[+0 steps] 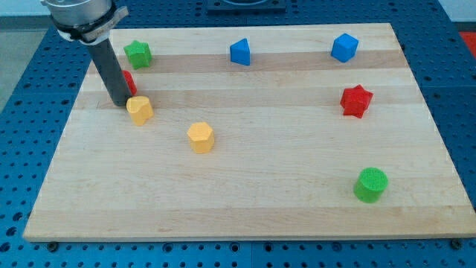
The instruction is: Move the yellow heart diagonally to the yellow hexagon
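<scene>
Blue pegboard surrounds our wooden counter (297, 216). We have no fingers, only a rod; our tip (119, 103) sits just up-left of the yellow heart (139, 109), apparently touching it. The yellow hexagon (200, 137) lies near, down-right. If we push off-centre, the heart may spin away and slip past the hexagon. A red block (129, 80) hides partly behind the rod.

Wooden board (297, 193), yellow heart (139, 109), yellow hexagon (200, 137), red star (355, 100), green cylinder (370, 184)
</scene>
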